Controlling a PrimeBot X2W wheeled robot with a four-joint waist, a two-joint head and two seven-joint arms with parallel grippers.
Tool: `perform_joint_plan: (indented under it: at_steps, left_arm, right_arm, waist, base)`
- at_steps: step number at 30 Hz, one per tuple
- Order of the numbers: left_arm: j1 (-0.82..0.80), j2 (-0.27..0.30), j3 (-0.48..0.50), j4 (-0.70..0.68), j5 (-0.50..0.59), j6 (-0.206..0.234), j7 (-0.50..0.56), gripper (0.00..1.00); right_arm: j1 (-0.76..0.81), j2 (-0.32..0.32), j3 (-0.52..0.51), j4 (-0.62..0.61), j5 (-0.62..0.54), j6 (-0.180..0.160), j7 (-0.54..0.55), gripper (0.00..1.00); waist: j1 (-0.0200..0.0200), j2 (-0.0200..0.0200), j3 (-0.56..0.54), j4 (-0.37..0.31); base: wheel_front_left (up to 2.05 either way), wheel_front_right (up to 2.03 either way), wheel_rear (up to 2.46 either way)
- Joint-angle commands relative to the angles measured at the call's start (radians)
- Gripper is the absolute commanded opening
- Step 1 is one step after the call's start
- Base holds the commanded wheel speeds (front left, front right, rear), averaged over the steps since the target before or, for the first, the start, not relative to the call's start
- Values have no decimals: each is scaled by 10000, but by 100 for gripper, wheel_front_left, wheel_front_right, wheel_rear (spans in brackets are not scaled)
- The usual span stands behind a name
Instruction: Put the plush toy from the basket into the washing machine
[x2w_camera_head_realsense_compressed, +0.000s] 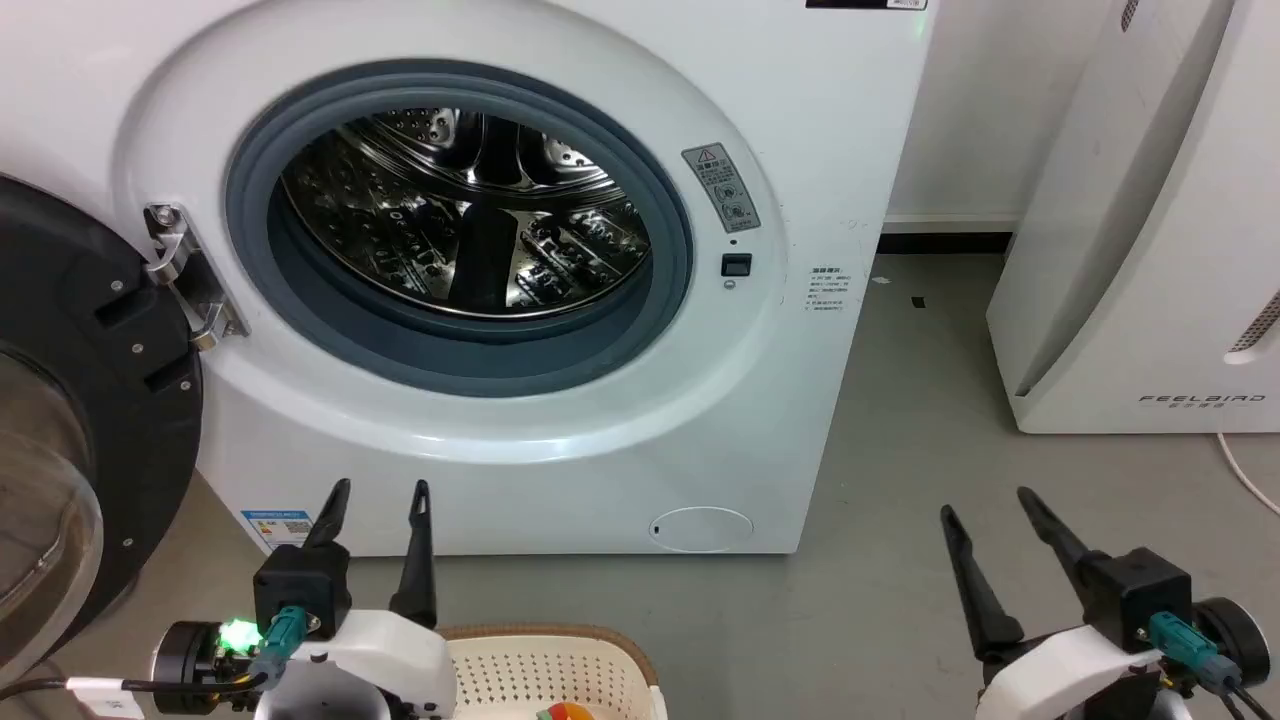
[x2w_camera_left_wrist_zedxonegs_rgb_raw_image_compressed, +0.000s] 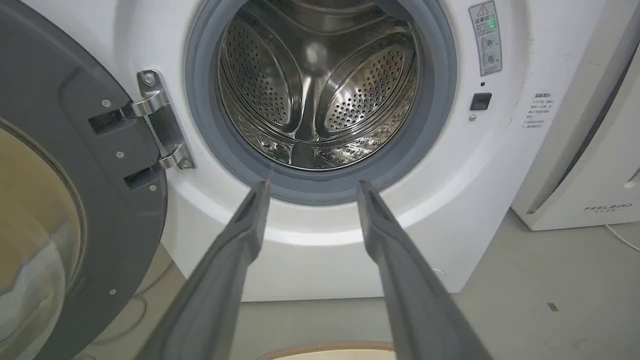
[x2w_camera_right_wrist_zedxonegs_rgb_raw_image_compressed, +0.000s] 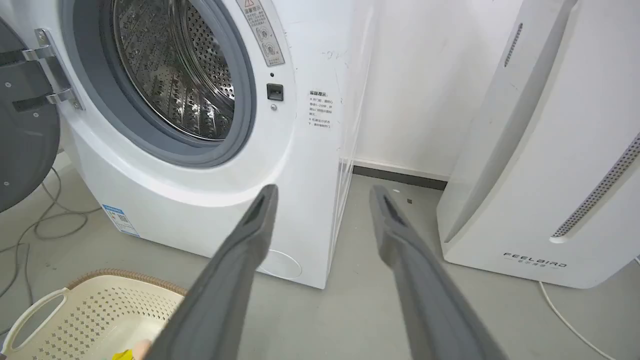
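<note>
The washing machine (x2w_camera_head_realsense_compressed: 600, 420) stands ahead with its black-framed door (x2w_camera_head_realsense_compressed: 70, 420) swung open to the left and its steel drum (x2w_camera_head_realsense_compressed: 460, 215) bare. At the bottom edge of the head view sits the cream basket (x2w_camera_head_realsense_compressed: 545, 670); a sliver of the plush toy (x2w_camera_head_realsense_compressed: 562, 712), orange and red, peeks from it. The right wrist view shows the basket (x2w_camera_right_wrist_zedxonegs_rgb_raw_image_compressed: 95, 315) at lower left with a yellow and pale bit of the toy (x2w_camera_right_wrist_zedxonegs_rgb_raw_image_compressed: 131, 352). My left gripper (x2w_camera_head_realsense_compressed: 382, 492) is open above the basket's left side. My right gripper (x2w_camera_head_realsense_compressed: 985, 502) is open over the floor, right of the machine.
A white slanted appliance (x2w_camera_head_realsense_compressed: 1150, 250) with grey lettering stands to the right, a cable (x2w_camera_head_realsense_compressed: 1245, 475) trailing from it. Grey floor (x2w_camera_head_realsense_compressed: 900, 560) lies between it and the machine. Cables (x2w_camera_right_wrist_zedxonegs_rgb_raw_image_compressed: 35, 225) lie on the floor under the open door.
</note>
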Motion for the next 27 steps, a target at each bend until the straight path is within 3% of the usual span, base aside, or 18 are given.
perform_joint_plan:
  at_steps: [1, 27]
  left_arm:
    - [3, 0, -21, 22, -19, -2, -29, 100]
    - [-520, 19, -455, 1330, -447, -75, -483, 100]
  right_arm:
    - [8, 0, -8, -2, 32, 0, -29, 100]
    - [-100, 0, -249, -308, 337, -2, -551, 100]
  waist:
    - [0, 0, 2, -1]
    - [0, 0, 771, -232]
  base:
    - [0, 0, 0]
    - [0, 0, 0]
